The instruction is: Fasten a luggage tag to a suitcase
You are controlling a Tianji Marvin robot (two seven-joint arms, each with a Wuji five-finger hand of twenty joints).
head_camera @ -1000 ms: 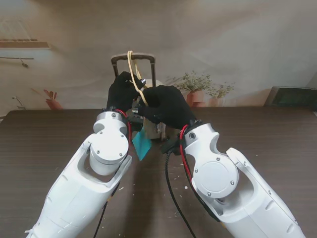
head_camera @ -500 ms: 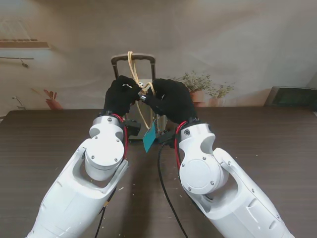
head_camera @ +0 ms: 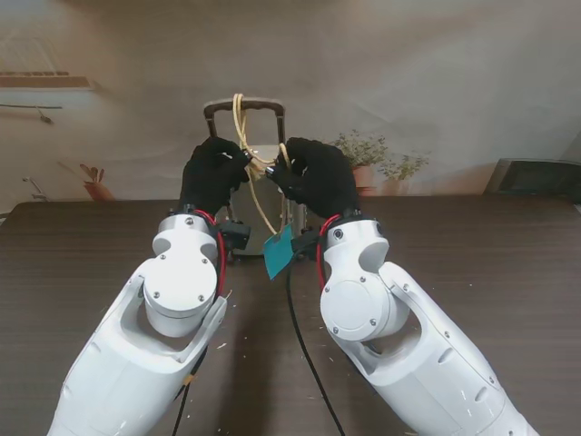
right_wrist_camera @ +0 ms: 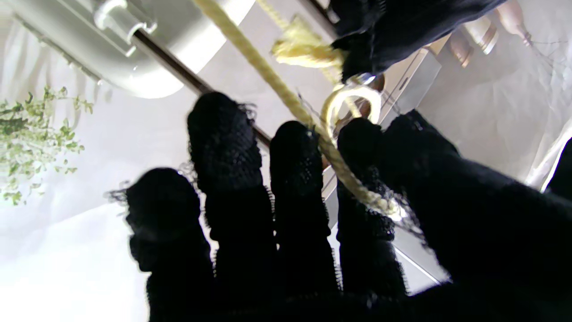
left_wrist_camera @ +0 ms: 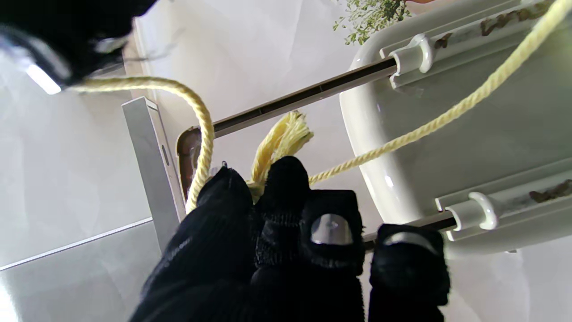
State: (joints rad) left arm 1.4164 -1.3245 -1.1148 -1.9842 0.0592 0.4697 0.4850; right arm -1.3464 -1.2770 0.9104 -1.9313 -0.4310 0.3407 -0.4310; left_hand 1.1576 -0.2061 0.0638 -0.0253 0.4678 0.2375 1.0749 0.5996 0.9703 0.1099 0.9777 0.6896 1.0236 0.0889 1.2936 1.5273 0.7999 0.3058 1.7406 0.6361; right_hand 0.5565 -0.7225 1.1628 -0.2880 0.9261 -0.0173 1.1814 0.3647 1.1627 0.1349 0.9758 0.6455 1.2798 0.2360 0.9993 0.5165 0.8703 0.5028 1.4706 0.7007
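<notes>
The suitcase's brown pull handle point(head_camera: 243, 106) stands upright at the table's far middle, with a yellow cord point(head_camera: 239, 116) looped over it. My left hand point(head_camera: 213, 173) and right hand point(head_camera: 318, 174), both in black gloves, meet just under the handle, each pinching the cord. A teal luggage tag point(head_camera: 279, 252) dangles from the cord between my forearms. In the left wrist view the cord's frayed end point(left_wrist_camera: 281, 138) sticks out of my fingers point(left_wrist_camera: 286, 201) beside the white suitcase shell point(left_wrist_camera: 447, 147). In the right wrist view the cord point(right_wrist_camera: 268, 76) runs between thumb and forefinger, with a small loop point(right_wrist_camera: 351, 100).
The dark wood table point(head_camera: 73, 254) spreads to both sides, with small pale crumbs near me. A black cable point(head_camera: 304, 354) trails between my arms. Potted plants point(head_camera: 368, 150) show on the backdrop, and a dark flat object point(head_camera: 536, 177) lies at the far right.
Both hands stayed at about the same height, the left shifting left. The cord now hangs slack between them. The teal tag swung right, from my left wrist to between the forearms.
</notes>
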